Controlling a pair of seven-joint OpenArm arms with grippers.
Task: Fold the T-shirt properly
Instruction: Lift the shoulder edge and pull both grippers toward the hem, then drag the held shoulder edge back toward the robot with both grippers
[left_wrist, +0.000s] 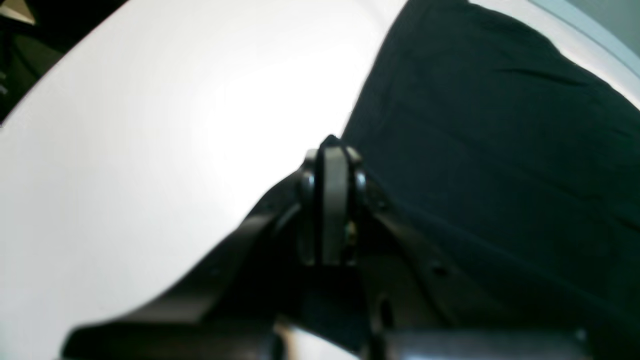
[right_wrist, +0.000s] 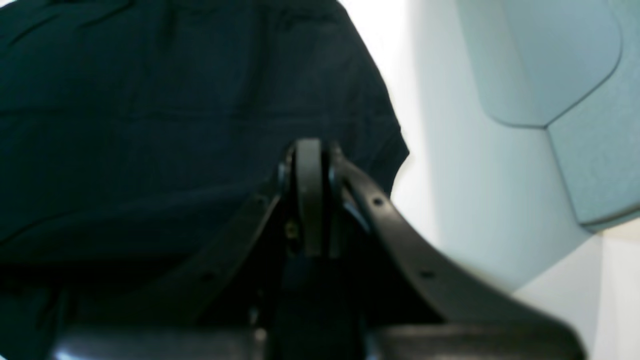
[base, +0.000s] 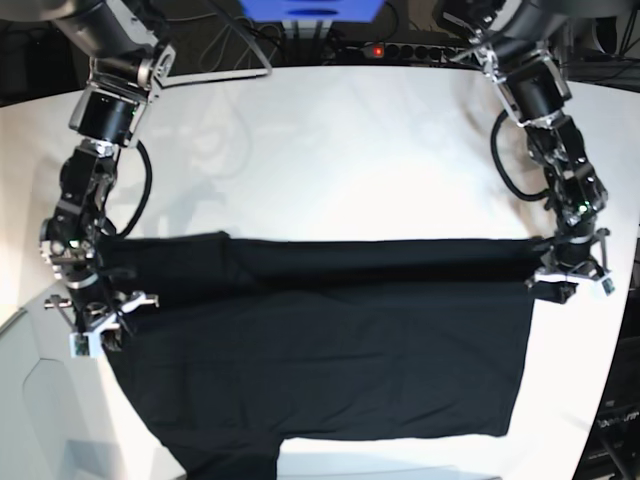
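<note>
The left tool (base: 566, 268), sitting at the right of the base view, is pinching the right end of a fold in the T-shirt (base: 330, 340), its jaws pressed fully together on the black cloth. In its own wrist view the left tool (left_wrist: 331, 150) is showing no gap between the jaws, with dark fabric filling the right half of the frame. The right tool (base: 95, 315), at the left of the base view, is likewise clamping the left end of that fold with its jaws together; its wrist view is showing the right tool (right_wrist: 310, 150) against cloth filling the upper left. The T-shirt is lying spread across the lower middle of the white worktop (base: 330, 150), a folded band running between the two tools.
</note>
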